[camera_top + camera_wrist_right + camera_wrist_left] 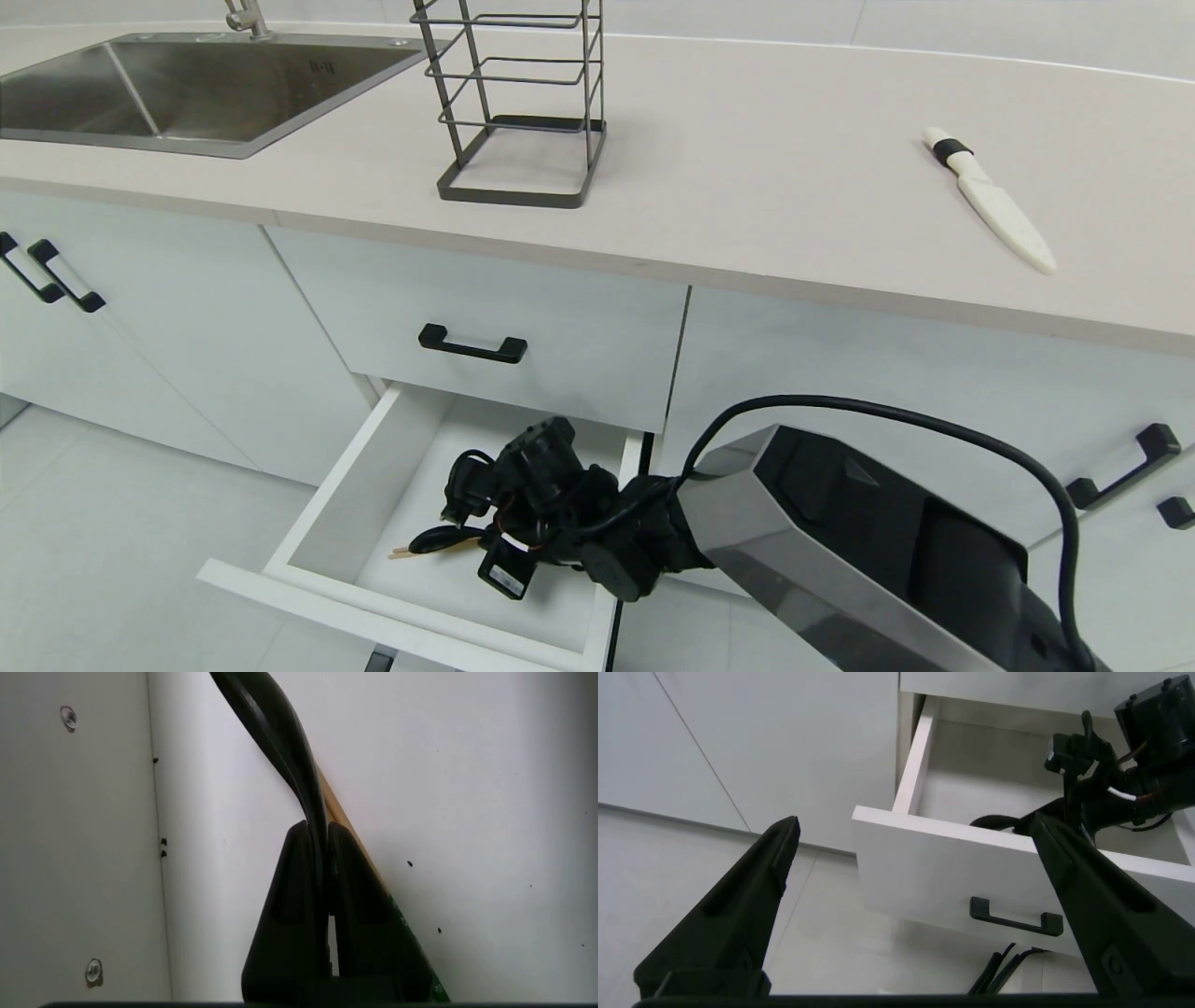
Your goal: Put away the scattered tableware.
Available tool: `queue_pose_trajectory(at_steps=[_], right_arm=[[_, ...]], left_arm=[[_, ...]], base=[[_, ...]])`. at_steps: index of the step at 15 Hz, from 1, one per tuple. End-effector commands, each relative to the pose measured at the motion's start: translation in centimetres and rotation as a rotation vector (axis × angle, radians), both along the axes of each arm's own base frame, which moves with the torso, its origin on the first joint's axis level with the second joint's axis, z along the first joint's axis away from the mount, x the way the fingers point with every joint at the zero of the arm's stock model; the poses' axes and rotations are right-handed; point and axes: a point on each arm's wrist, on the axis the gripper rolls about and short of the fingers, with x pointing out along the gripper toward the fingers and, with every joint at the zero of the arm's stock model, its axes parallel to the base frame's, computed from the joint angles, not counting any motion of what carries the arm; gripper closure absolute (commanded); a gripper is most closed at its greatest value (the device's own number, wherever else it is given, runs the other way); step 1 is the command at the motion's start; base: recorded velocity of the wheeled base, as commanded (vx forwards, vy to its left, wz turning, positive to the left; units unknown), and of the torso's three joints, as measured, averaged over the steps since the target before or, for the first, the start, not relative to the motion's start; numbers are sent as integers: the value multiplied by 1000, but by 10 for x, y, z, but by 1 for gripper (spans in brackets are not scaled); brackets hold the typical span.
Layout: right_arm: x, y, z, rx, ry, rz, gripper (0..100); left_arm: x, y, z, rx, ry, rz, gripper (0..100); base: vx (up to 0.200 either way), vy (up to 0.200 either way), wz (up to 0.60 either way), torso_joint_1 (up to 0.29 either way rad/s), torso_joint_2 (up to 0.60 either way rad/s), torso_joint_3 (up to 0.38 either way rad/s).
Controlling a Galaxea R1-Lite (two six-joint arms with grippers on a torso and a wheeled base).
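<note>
While I hold the right gripper [320,840] low inside the open drawer [317,509], tell me what you read on its fingers.

Spotter: Pinched narrow on the handle of the black spoon [434,539]. Its bowl sits toward the drawer's front left, lying over the wooden chopsticks [403,553]. I can't tell whether it rests on the drawer floor or hangs just above it.

Me: Agreed. My left gripper [915,831] hangs outside the drawer, in front of its face panel, fingers spread wide with nothing between them. The white knife [994,201] looks like the other piece to put away, on the countertop [747,187] above the drawer and well off to its right.

Spotter: What worries you?

Me: Three things, I reckon. If I let go with the spoon above the floor, it could bounce off the chopsticks and skid. If I pull out at a slant, the wrist could catch the drawer's right wall or the upper drawer front [560,327] directly above. And the knife lies flat with its blade pointing toward the counter edge; a clumsy pinch might push it over, down past the drawer.

Spotter: And the left arm?

Me: It's near the drawer's face; any swing could knock the drawer part shut on my right wrist.
</note>
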Motion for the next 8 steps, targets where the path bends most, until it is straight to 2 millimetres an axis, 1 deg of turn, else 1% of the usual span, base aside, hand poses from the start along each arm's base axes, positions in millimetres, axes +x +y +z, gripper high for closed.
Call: queue_pose_trajectory(at_steps=[1, 4, 8], right_arm=[[0, 0, -3, -5, 3, 0, 100], [3, 0, -10, -14, -4, 4, 100], [5, 3, -11, -7, -11, 6, 100]], left_arm=[[0, 0, 0, 0, 2, 0, 0], [0, 0, 0, 0, 2, 0, 0], [0, 0, 0, 0, 2, 0, 0]], base=[[0, 0, 0, 0, 0, 0], [0, 0, 0, 0, 0, 0], [0, 0, 0, 0, 0, 0]])
